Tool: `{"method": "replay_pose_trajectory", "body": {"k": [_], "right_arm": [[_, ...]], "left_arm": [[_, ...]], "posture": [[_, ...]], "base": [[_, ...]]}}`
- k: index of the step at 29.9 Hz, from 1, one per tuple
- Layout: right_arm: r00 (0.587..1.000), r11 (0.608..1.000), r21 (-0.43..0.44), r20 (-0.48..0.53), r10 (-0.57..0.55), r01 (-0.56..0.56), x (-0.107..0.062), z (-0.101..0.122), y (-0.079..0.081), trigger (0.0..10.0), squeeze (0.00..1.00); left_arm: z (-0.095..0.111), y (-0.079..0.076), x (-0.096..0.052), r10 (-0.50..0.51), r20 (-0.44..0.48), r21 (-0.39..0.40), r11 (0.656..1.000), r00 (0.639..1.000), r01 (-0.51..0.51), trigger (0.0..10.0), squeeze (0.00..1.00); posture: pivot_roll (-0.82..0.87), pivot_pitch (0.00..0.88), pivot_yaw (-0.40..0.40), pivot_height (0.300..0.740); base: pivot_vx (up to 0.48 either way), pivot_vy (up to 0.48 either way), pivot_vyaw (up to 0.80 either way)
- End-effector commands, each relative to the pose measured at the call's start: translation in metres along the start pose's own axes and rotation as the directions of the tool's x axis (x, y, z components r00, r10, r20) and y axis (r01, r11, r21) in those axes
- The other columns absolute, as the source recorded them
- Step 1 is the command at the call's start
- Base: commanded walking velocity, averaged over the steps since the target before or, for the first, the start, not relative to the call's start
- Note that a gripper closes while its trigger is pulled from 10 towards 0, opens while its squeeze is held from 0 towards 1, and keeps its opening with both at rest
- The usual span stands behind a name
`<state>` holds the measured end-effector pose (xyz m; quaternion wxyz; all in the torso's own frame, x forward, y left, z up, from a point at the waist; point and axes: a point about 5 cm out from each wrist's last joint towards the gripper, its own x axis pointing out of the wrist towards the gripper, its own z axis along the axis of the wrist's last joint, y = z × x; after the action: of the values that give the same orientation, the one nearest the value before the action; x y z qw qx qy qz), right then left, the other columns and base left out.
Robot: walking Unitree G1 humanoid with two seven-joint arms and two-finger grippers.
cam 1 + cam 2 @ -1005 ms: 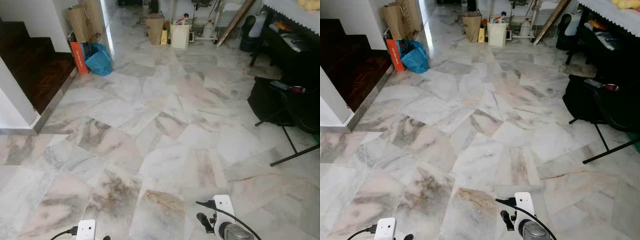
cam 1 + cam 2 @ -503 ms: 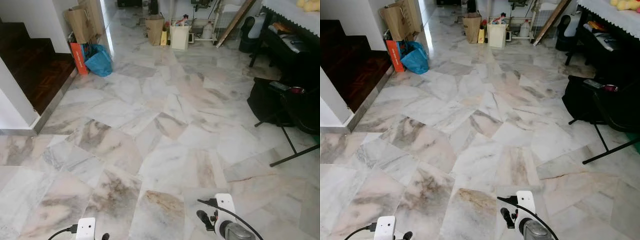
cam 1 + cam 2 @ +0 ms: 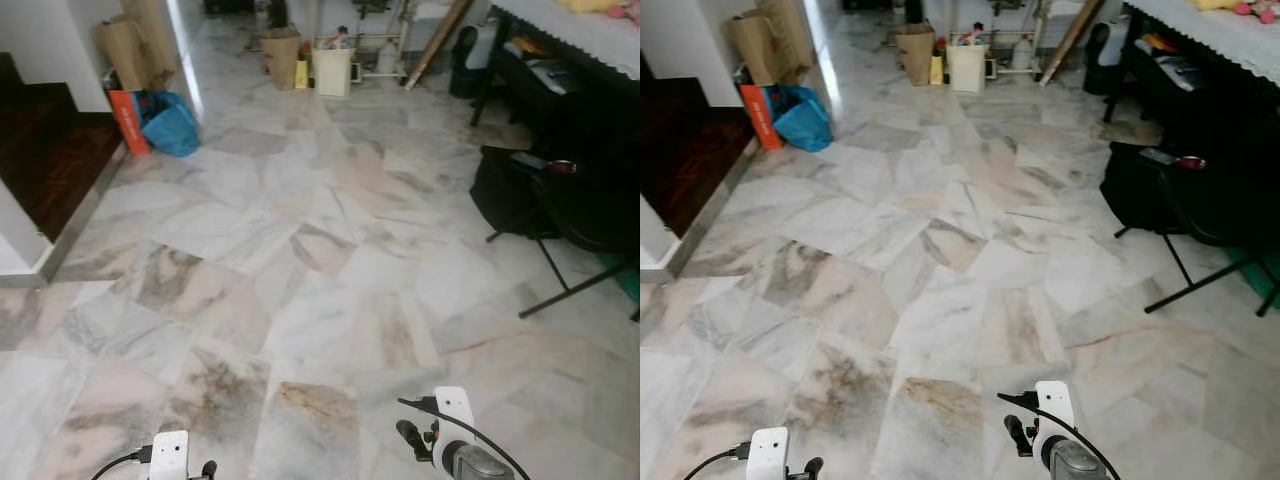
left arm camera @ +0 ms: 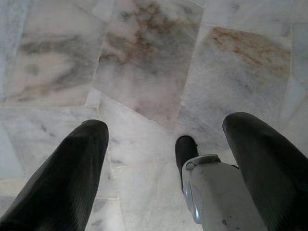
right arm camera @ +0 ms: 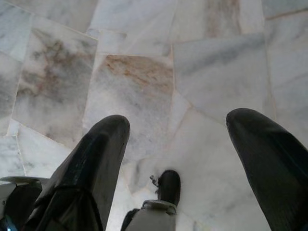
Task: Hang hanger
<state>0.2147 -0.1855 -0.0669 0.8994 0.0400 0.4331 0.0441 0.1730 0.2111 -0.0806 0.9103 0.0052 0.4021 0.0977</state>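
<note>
My left gripper (image 4: 166, 127) hangs low over the marble floor, open, with nothing between its black fingers (image 4: 72, 173). My right gripper (image 5: 179, 122) points down at the floor as well, open and empty. In the eye views both wrists sit at the bottom edge, the left arm (image 3: 170, 455) and the right arm (image 3: 452, 452) with its black cable. Between the fingers the wrist views show pale veined tiles (image 4: 144, 53) and parts of my own grippers (image 4: 211, 192).
Dark wooden stairs (image 3: 40, 150) rise on the left, with an orange bag (image 3: 125, 118), a blue bag (image 3: 170, 125) and cardboard (image 3: 125, 45) beside them. A black table (image 3: 570, 70), a black bag (image 3: 510, 190) and stand legs (image 3: 560, 290) line the right. Open marble floor (image 3: 320, 250) lies ahead.
The whole picture has slid left and slightly down, so the camera has turned to the right. Both arms keep their low position.
</note>
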Motion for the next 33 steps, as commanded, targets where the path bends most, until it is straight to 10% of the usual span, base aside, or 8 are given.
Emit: {"method": "replay_pose_trajectory", "body": {"k": [1,33], "right_arm": [[1.000,1.000,-0.008,-0.004,0.003,-0.003,0.000,0.001,0.000,10.0,0.00],[0.998,0.999,-0.046,-0.062,-0.014,0.011,-0.005,-0.016,-0.010,10.0,0.00]], "left_arm": [[-0.003,0.001,-0.001,0.012,-0.014,-0.017,1.000,1.000,-0.013,10.0,0.00],[-0.013,0.000,-0.003,-0.006,-0.056,-0.076,0.997,0.998,0.002,10.0,0.00]], "posture": [[-0.01,0.000,-0.006,0.740],[-0.01,0.000,0.005,0.740]], "base": [[0.000,0.000,-0.71],[0.000,0.126,-0.65]]}}
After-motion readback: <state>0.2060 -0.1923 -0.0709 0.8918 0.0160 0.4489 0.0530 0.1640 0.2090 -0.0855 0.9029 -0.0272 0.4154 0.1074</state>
